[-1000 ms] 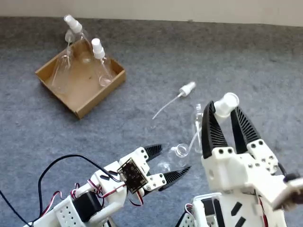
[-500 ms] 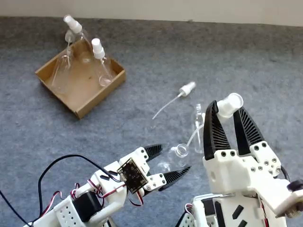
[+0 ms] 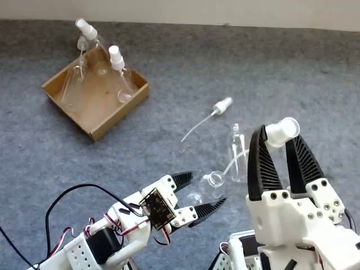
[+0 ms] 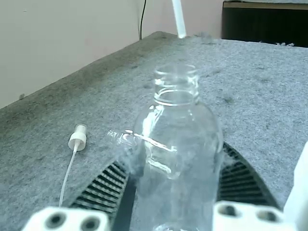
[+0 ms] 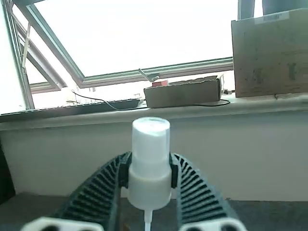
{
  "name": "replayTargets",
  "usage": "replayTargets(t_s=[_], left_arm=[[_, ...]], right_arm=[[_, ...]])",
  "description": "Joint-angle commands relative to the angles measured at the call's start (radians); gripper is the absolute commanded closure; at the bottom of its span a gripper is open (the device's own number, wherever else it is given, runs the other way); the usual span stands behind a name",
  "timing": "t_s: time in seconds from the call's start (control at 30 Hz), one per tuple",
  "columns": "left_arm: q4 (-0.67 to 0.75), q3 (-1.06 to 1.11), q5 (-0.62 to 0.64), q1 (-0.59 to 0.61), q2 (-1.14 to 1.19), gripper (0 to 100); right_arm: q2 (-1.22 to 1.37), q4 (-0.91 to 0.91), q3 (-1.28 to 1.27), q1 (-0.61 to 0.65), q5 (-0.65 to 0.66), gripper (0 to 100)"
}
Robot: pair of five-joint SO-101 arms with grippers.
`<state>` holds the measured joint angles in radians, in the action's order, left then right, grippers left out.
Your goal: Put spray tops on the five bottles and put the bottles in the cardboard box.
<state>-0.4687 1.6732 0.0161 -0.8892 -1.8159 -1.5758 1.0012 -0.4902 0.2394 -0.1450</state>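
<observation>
My left gripper (image 3: 208,187) is shut on a clear open-necked bottle (image 3: 206,185), low in the high view; the same bottle (image 4: 175,144) stands between its ribbed black fingers (image 4: 103,187). My right gripper (image 3: 277,135), just to the right, is shut on a white spray top (image 3: 282,130) held upright (image 5: 150,163). Its thin tube (image 3: 235,160) slants down toward the bottle's mouth (image 3: 215,179), and the tube's end (image 4: 179,19) hangs just above the neck. A second bare bottle (image 3: 236,149) and a loose spray top (image 3: 223,105) lie on the carpet beyond.
The cardboard box (image 3: 132,101) sits at the far left, with capped bottles (image 3: 116,59) leaning inside. Grey carpet (image 3: 292,73) spreads between the box and the arms. A black cable (image 3: 73,194) loops beside the left arm.
My right gripper has shifted to the right with the spray top, so the tube's end sits a little farther from the bottle's mouth. The left arm has stayed still.
</observation>
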Motion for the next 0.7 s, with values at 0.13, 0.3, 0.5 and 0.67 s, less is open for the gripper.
replayTargets(t_s=[0.13,0.3,0.5,0.67], left_arm=[[0.02,0.021,-0.008,-0.005,-0.008,90],[0.02,0.021,-0.008,0.001,-0.008,90],[0.02,0.021,-0.005,0.061,-0.008,90],[0.02,0.021,-0.003,0.056,-0.008,90]], right_arm=[[-0.001,0.005,-0.012,0.076,-0.038,98.5],[-0.001,0.002,-0.021,0.076,-0.035,98.5],[-0.001,0.001,-0.024,0.076,0.048,98.5],[-0.001,-0.002,-0.056,0.076,0.048,98.5]])
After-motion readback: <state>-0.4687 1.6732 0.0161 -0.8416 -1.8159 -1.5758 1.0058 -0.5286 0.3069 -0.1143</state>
